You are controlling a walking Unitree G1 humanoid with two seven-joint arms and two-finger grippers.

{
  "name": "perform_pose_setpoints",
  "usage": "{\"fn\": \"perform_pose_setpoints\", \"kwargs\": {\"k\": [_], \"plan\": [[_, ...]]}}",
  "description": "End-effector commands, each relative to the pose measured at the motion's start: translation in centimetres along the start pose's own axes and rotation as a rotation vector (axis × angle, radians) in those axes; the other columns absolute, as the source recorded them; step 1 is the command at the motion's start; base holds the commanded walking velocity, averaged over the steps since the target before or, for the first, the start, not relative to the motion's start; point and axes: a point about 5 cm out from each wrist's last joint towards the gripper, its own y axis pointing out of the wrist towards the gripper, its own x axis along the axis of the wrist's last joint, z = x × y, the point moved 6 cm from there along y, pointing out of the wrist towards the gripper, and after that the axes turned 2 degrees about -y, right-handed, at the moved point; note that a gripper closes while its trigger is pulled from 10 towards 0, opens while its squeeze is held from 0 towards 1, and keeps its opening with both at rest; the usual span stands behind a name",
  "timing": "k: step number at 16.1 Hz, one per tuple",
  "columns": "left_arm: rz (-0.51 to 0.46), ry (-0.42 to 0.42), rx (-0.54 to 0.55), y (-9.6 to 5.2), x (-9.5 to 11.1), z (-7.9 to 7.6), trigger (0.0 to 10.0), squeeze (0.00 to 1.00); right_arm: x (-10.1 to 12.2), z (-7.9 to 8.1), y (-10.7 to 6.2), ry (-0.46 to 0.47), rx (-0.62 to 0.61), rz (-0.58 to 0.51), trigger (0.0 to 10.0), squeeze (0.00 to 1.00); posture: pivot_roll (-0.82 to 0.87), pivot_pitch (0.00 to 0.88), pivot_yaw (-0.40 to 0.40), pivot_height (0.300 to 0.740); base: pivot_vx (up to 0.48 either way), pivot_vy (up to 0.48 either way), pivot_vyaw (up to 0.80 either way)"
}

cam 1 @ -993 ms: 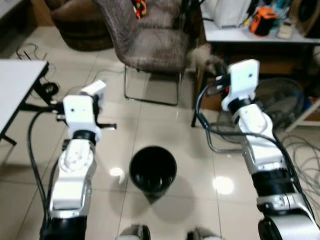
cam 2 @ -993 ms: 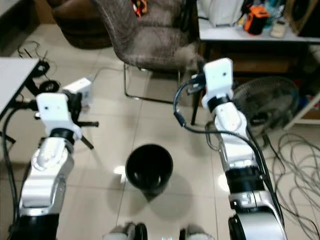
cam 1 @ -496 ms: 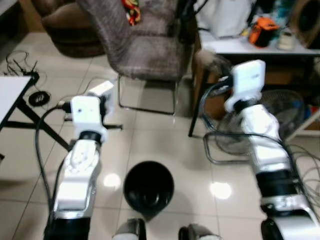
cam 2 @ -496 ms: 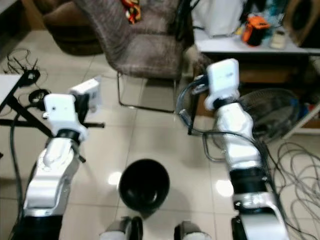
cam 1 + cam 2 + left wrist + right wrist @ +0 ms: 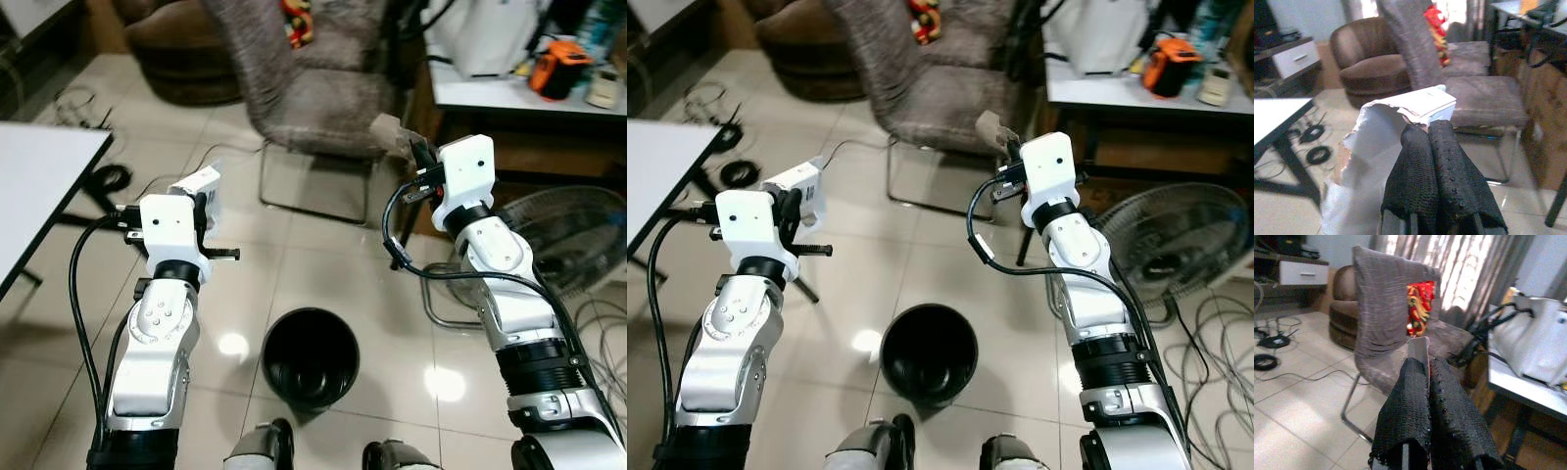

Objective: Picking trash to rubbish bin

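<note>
Now that the view has swung and the black bin [image 5: 310,356] sits nearer centre between the arms, left gripper [image 5: 1430,134] pinches torn white paper [image 5: 1400,122]; right gripper [image 5: 1422,367] clamps a tan scrap [image 5: 1418,348], both still away from the bin.

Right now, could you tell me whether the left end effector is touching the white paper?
Touching: in the left wrist view, the left end effector is shut on the torn white paper.

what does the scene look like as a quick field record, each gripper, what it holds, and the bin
left gripper: raised, fingers shut on white torn paper
right gripper: raised, fingers shut on grey-brown scrap
bin: black, open top, on the tiled floor between the arms
trash in bin: none visible
behind: grey chair
</note>
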Motion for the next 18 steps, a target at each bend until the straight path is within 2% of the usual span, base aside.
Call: {"fn": "perform_pose_setpoints", "kwargs": {"k": [1, 4, 8, 9, 11, 13, 15, 16, 18], "plan": [[0.017, 0.008, 0.001, -0.1, -0.5, 0.2, 0.2, 0.00, 0.1, 0.3, -0.1, -0.007, 0.010, -0.002, 10.0, 0.00, -0.09, 0.178, 0.049, 0.740, 0.000, 0.000, 0.80], [0.051, 0.010, -0.016, -0.3, -1.2, 0.0, 1.0, 0.00, -0.2, -0.1, -0.1, -0.003, -0.007, 0.010, 10.0, 0.00, -0.09, 0.179, 0.052, 0.740, 0.000, 0.000, 0.00], [0.214, 0.000, -0.098, -0.5, -5.1, -1.8, 0.9, 0.00, -1.1, 0.3, -0.2, 0.002, -0.014, 0.049, 10.0, 0.00, -0.09, 0.188, 0.059, 0.740, 0.000, 0.000, 0.00], [0.240, 0.015, -0.133, -0.7, -5.4, -2.0, 0.5, 0.00, -2.1, 0.8, -0.2, 0.017, -0.006, 0.089, 10.0, 0.00, -0.09, 0.198, 0.067, 0.740, 0.000, 0.000, 0.00], [0.306, 0.020, -0.186, -0.6, -7.5, -3.2, 0.0, 0.00, -3.8, 1.8, -0.4, 0.037, 0.002, 0.156, 10.0, 0.00, -0.09, 0.210, 0.078, 0.740, 0.000, 0.000, 0.00], [0.381, 0.041, -0.258, -0.8, -9.8, -4.9, 0.0, 0.00, -5.2, 3.1, -0.9, 0.064, 0.012, 0.212, 10.0, 0.00, -0.09, 0.239, 0.108, 0.740, 0.000, 0.000, 0.00], [0.436, 0.055, -0.304, -1.3, -11.2, -5.7, 0.0, 0.00, -5.4, 3.7, -1.2, 0.081, 0.006, 0.224, 10.0, 0.00, -0.09, 0.255, 0.123, 0.740, 0.000, 0.000, 0.00], [0.482, 0.078, -0.367, -2.0, -12.6, -6.7, 0.0, 0.00, -4.9, 4.1, -1.2, 0.089, -0.011, 0.212, 10.0, 0.00, -0.10, 0.284, 0.148, 0.740, 0.000, 0.000, 0.00], [0.528, 0.094, -0.415, -2.7, -14.0, -7.5, 0.0, 0.00, -4.4, 4.4, -1.0, 0.092, -0.017, 0.205, 10.0, 0.00, -0.11, 0.308, 0.162, 0.740, 0.000, 0.000, 0.00]]}}
